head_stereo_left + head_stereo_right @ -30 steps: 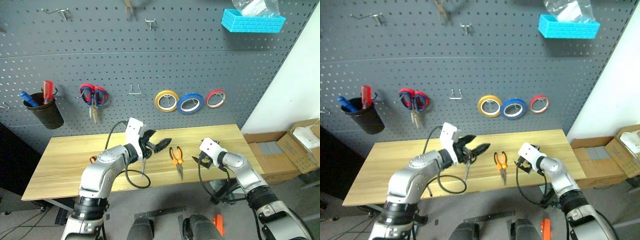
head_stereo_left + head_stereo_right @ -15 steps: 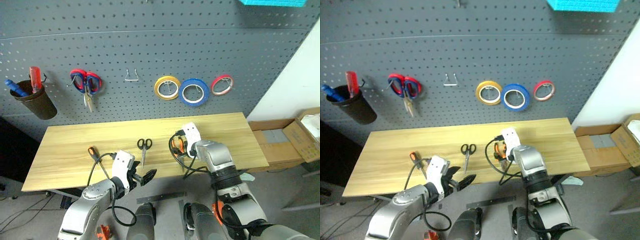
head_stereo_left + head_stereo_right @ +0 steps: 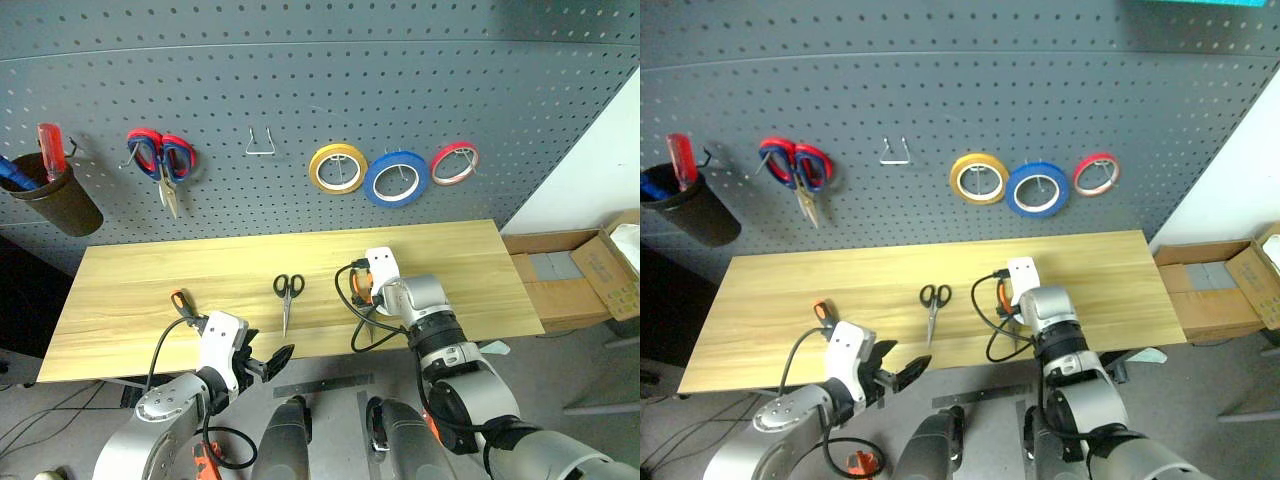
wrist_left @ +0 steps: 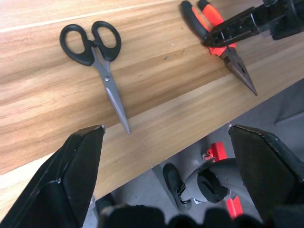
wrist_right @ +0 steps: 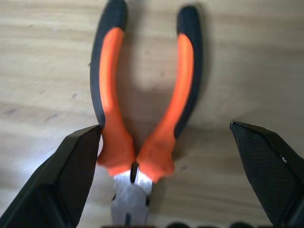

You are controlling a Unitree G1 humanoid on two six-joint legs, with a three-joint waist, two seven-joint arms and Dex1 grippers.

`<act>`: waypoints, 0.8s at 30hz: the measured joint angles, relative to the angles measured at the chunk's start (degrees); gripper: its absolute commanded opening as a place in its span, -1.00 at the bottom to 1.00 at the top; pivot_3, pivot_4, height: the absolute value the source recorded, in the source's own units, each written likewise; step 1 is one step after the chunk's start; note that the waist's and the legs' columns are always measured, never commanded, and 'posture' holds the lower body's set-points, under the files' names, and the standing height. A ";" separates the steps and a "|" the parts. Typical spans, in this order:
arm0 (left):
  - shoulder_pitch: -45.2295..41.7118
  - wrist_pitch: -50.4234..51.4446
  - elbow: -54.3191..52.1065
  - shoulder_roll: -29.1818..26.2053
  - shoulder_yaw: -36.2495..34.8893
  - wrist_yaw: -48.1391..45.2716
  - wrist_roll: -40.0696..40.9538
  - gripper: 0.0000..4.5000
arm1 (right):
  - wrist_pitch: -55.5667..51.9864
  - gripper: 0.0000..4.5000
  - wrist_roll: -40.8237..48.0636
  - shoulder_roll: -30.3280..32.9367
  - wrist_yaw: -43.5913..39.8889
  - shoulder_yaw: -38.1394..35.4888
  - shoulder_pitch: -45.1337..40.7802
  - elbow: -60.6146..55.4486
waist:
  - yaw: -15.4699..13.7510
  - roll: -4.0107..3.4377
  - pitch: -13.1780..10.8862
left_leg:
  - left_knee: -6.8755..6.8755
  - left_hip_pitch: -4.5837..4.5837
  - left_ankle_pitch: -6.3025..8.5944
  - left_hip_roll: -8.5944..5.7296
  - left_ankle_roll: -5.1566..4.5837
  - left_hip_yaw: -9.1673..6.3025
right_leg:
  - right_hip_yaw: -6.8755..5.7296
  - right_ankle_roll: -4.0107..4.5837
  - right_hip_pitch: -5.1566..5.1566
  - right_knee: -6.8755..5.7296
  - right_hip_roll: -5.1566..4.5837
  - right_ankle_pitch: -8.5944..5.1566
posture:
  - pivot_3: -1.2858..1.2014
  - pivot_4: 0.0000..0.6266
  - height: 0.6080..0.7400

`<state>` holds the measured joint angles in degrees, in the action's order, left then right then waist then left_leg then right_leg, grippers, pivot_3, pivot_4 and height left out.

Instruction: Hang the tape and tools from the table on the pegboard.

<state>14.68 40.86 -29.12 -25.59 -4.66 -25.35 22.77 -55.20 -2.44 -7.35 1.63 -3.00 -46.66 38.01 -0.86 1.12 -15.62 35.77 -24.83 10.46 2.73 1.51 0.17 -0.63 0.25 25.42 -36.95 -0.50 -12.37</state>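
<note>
Soft, even room light falls from overhead, with no glare on the table [image 3: 150,290]. The tape rolls cast faint shadows on the pegboard [image 3: 300,100]. The pliers [image 5: 142,118] close to the right wrist look slightly blurred, while the black-handled scissors [image 4: 99,61] are sharp.

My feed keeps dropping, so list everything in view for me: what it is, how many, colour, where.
Wooden table: one, light plank top.
Black-handled scissors: one, mid-table.
Orange-and-black pliers: one, on table under right gripper.
Small orange-handled tool: one, left on table.
Dark grey pegboard: one, behind table.
Tape rolls: yellow, blue, red, hung on pegboard.
Red-and-blue scissors: one, hung.
Dark cup: one, hung left.
Cardboard boxes: floor, right.
Left gripper: open, before table's near edge.
Right gripper: open, over pliers.
</note>
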 measured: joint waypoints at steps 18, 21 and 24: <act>-2.79 1.40 -0.75 0.03 -0.15 1.00 0.35 1.00 | 11.82 0.44 4.86 -0.55 5.66 -3.45 -10.68 18.53 | 0.71 0.38 -0.55 | -0.56 0.01 0.00 -0.02 0.01 0.11 | 0.02 0.10 0.17 0.13 -0.03 -0.09 | 0.14 -0.01 1.00; -3.76 1.38 -0.37 0.17 -0.15 0.99 0.48 1.00 | 12.04 0.33 5.66 -0.57 6.02 -3.66 -10.75 18.48 | 0.74 0.46 -0.59 | -0.69 0.02 0.00 -0.01 0.01 0.12 | -0.03 -0.01 0.19 0.10 -0.01 -0.10 | 0.14 -0.03 1.00; -4.60 1.26 0.36 0.27 -0.12 0.95 0.60 1.00 | 11.54 0.33 5.84 -0.52 5.82 -3.22 -10.61 17.81 | 0.75 0.47 -0.58 | -0.75 0.02 0.00 -0.02 0.01 0.11 | -0.07 -0.09 0.21 0.10 0.02 -0.07 | 0.14 -0.09 1.00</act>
<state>10.08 42.12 -28.75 -25.32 -4.78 -24.40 23.37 -43.66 3.40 -7.87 7.45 -6.21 -57.27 55.81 -0.11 1.59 -16.20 35.02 -24.82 10.46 2.71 1.52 0.27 -0.70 0.16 25.63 -36.85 -0.48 -12.44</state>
